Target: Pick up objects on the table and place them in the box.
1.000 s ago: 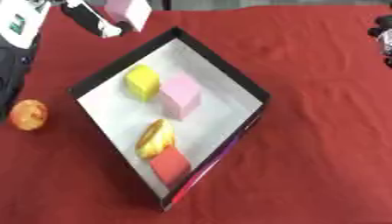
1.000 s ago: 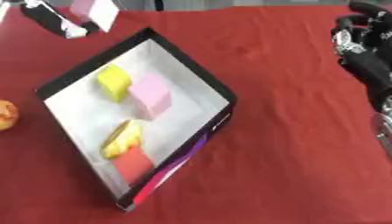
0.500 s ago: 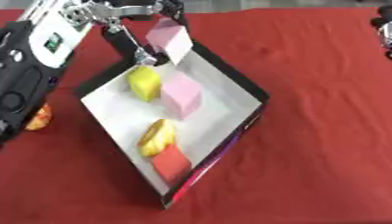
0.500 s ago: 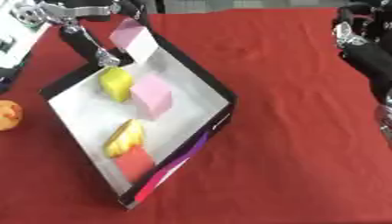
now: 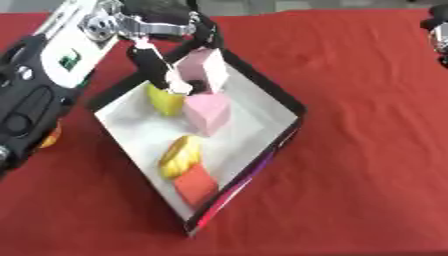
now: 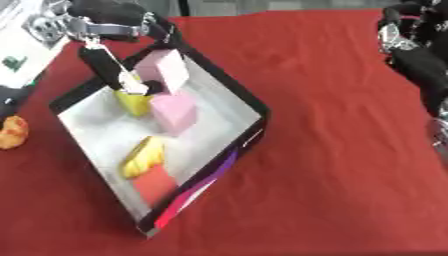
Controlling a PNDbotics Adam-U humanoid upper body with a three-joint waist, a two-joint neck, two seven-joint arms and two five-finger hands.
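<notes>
**Pink block held over the box**

Pale pink cube-shaped block (image 5: 205,71) sits in the left robot hand (image 5: 166,60), pinched between a white-tipped thumb and black fingers. The block hangs tilted above the 12 o'clock corner of the shallow black box with a white floor (image 5: 131,122), just over the things inside.

The box lies turned like a diamond on the red cloth desk (image 5: 350,150). One corner points to 6 o'clock, and the wall there shows a streak of purple and red.

Four things lie in the box. At 11 o'clock on its floor is a yellow block (image 5: 164,100), partly hidden behind the thumb. Just beside it, toward the middle, is a second pink block (image 5: 208,113); the two look like they touch. Lower down, toward 7 o'clock, is a yellow and orange rounded thing (image 5: 179,157). Right under that, close to the 6 o'clock corner, is a flat red-orange block (image 5: 196,184).

Outside the box, at 9 o'clock on the desk, lies a small orange round thing (image 6: 11,132), close to the robot's left arm.

The right robot hand (image 6: 411,45) shows at the 2 o'clock edge, well apart from the box. It is dark, and I cannot tell how its fingers are set.
</notes>
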